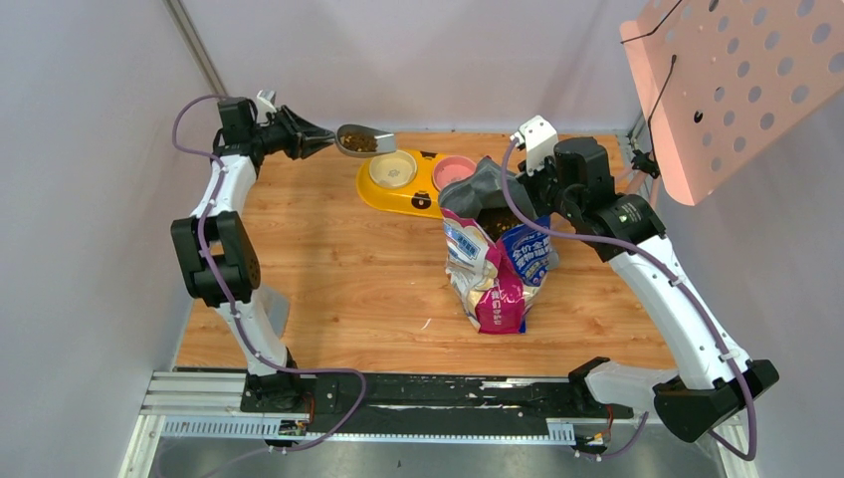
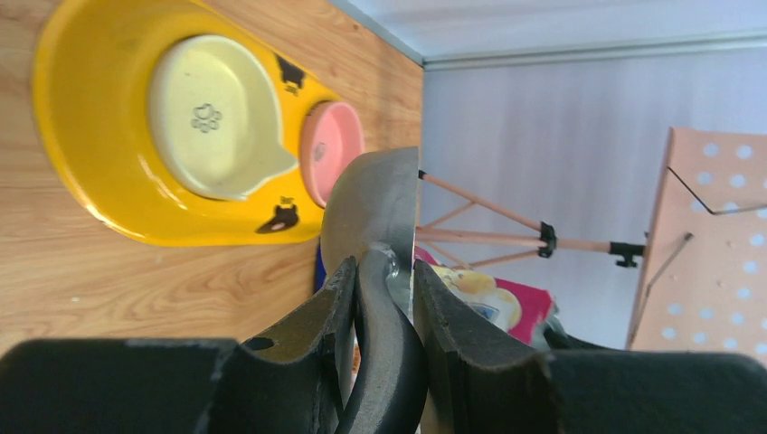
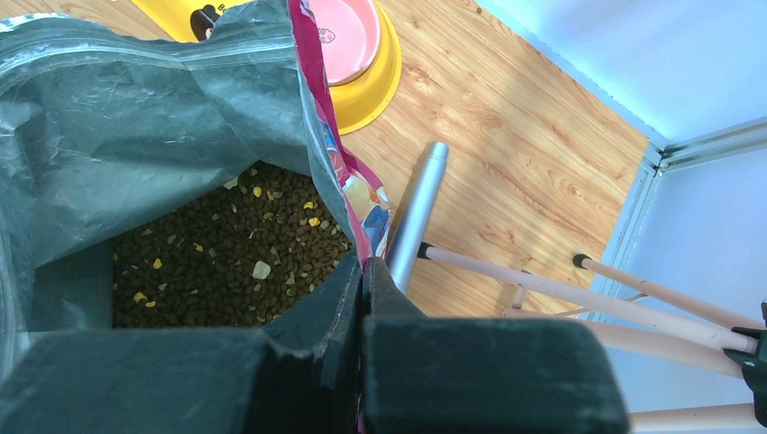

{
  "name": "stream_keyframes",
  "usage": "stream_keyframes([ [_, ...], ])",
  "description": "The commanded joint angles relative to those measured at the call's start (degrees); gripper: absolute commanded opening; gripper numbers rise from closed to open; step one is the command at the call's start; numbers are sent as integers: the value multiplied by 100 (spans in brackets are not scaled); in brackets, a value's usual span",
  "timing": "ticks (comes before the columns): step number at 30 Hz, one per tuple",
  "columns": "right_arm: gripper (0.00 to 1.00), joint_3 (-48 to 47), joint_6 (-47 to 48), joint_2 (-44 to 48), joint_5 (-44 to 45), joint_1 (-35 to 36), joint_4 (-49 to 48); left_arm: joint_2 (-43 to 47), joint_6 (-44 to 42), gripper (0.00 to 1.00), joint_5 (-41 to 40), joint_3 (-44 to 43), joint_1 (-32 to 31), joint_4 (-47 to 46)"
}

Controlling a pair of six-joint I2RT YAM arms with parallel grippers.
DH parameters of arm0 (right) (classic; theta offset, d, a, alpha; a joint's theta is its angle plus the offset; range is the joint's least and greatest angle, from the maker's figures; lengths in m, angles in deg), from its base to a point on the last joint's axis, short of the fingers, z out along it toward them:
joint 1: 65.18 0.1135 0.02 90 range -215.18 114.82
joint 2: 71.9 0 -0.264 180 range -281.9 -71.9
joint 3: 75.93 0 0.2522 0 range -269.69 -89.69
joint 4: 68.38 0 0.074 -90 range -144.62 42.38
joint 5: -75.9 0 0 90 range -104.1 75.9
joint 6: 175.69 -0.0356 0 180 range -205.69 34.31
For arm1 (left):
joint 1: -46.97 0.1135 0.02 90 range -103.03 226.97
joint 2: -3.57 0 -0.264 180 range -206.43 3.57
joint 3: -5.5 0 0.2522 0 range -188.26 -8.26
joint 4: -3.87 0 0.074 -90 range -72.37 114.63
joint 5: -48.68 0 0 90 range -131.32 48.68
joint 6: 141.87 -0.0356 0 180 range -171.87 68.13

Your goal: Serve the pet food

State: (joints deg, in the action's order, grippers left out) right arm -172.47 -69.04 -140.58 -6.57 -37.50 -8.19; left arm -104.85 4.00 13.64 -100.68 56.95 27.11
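Pellets of pet food (image 3: 226, 262) are lying in two places: most are filling the bottom of the open bag (image 1: 495, 267), dark brown with a few pale and yellow bits mixed in, and a smaller load is sitting in the bowl of the grey metal scoop (image 1: 360, 140). The left gripper (image 2: 387, 287) is clamping the scoop's handle between its fingers and holding the scoop roughly level in the air, by the far left edge of the yellow feeder (image 1: 376, 192). That feeder is resting on the wooden table (image 1: 338, 289) toward its far side and is carrying a cream bowl (image 1: 394, 167) and a pink bowl (image 1: 455, 171) side by side; no pellets are showing in either. The bag is standing upright just in front of the pink bowl, with its mouth gaping. The right gripper (image 3: 362, 271) is pinching the bag's rim on the right side, its fingers pressed together on the printed foil. A silver tube (image 3: 418, 206) is lying on the table just beside the bag.
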Motion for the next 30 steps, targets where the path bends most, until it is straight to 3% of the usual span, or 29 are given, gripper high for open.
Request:
stream_keyframes([
  [1, 0, -65, 100, 199, 77, -8, -315, -214, -733, 0, -346, -253, 39, 71],
  [15, 0, -52, 41, 103, -22, -8, -277, -1177, -2102, 0, -1305, -1162, -46, 1144],
  [30, 0, 13, 14, 70, -54, -11, -275, -1652, -3367, 0, -2568, -2287, -796, 1959],
])
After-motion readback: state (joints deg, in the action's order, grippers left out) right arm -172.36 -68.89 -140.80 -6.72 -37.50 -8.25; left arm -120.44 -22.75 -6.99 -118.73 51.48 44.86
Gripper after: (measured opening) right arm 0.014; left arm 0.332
